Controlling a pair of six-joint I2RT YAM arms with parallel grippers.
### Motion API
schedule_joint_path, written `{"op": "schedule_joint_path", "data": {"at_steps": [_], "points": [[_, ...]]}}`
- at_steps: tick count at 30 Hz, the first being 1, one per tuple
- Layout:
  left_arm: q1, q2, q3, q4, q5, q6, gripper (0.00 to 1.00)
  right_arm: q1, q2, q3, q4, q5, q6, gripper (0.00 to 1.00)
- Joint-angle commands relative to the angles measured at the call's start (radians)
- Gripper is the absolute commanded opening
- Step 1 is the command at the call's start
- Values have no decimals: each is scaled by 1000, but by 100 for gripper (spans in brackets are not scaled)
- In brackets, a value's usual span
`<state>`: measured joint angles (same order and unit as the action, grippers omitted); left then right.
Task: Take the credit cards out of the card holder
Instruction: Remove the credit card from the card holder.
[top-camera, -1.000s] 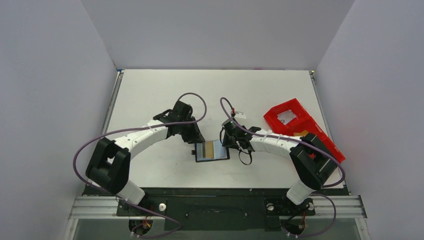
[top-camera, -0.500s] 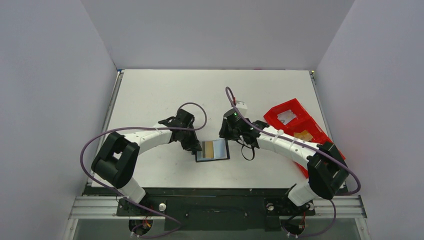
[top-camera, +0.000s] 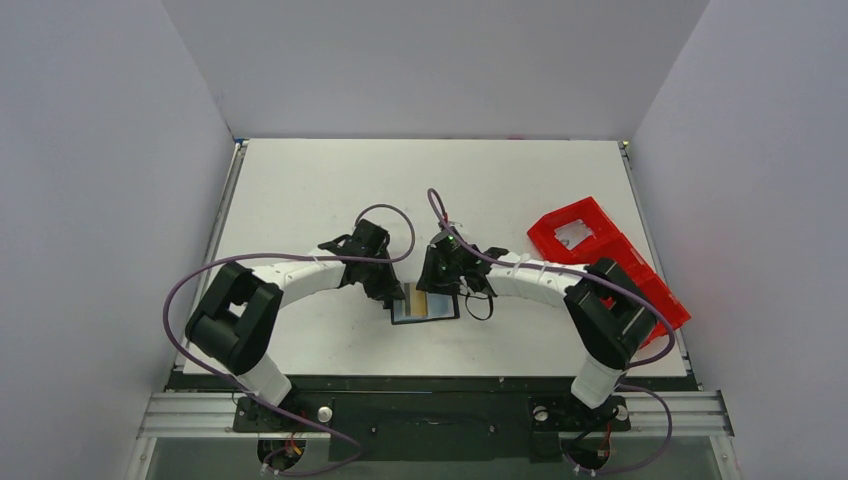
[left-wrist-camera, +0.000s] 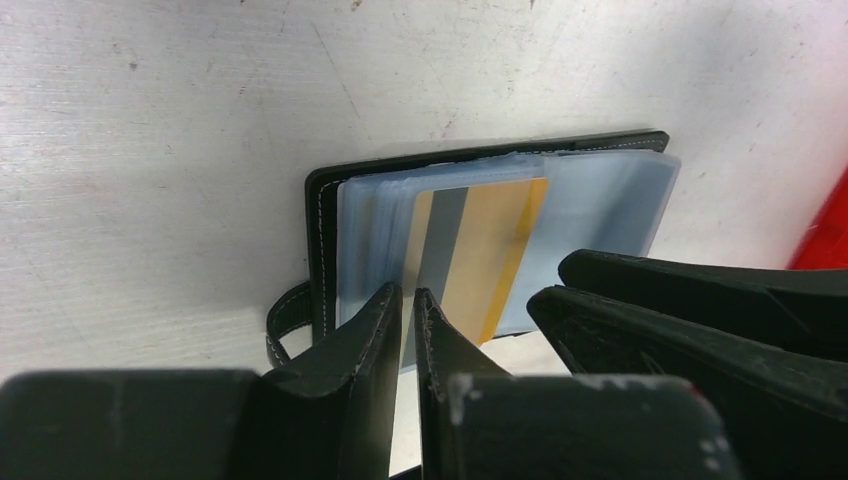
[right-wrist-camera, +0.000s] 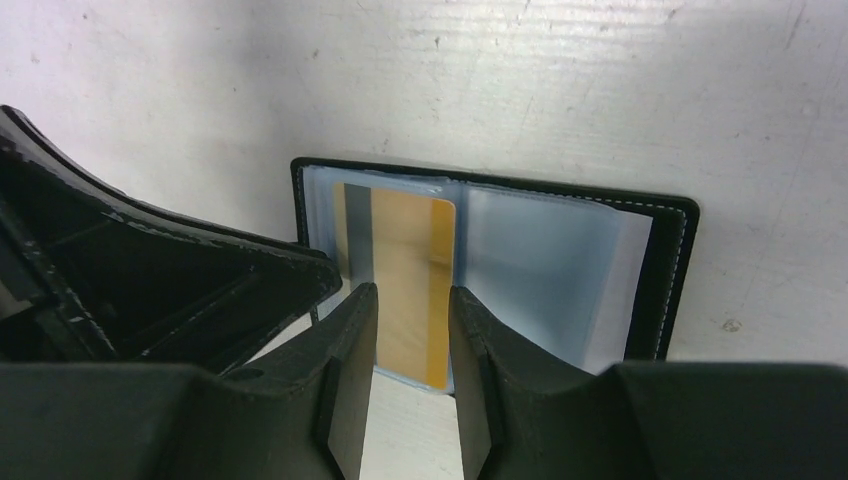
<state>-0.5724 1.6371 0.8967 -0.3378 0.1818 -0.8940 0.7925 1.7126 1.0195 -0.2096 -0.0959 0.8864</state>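
- Black card holder (top-camera: 436, 309) lies open on worktop (top-camera: 300, 190); red tray (top-camera: 590, 245) shows from above and at left wrist view's edge.
- Almost closed, left end effector (left-wrist-camera: 407, 320) sits at its edge.
- Narrowly parted, right end effector (right-wrist-camera: 412, 330) is over gold card (right-wrist-camera: 405, 262).

The top external camera looks down and forward from high behind the near edge of the table (top-camera: 300, 180), far enough off that the card holder (top-camera: 425, 303) is only a small patch near the middle. The left wrist camera sits close behind the left gripper (left-wrist-camera: 408, 295), looking along its fingers onto the open holder from one side, and the right wrist camera does the same behind the right gripper (right-wrist-camera: 412, 295) from the opposite side. All three views share the holder, and each wrist view also catches the other gripper at its edge.
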Motion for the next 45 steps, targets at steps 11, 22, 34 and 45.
{"op": "schedule_joint_path", "data": {"at_steps": [11,22,34,45], "points": [[6,49,-21,44,-30,44,7,-39,35,-158,300,-105,98,27],[5,73,-42,60,-16,22,5,-89,43,-223,408,-171,144,23],[6,85,-73,44,-48,-20,0,-122,14,-306,552,-231,212,22],[6,87,-81,25,-71,-39,0,-148,-2,-374,650,-241,268,21]]}}
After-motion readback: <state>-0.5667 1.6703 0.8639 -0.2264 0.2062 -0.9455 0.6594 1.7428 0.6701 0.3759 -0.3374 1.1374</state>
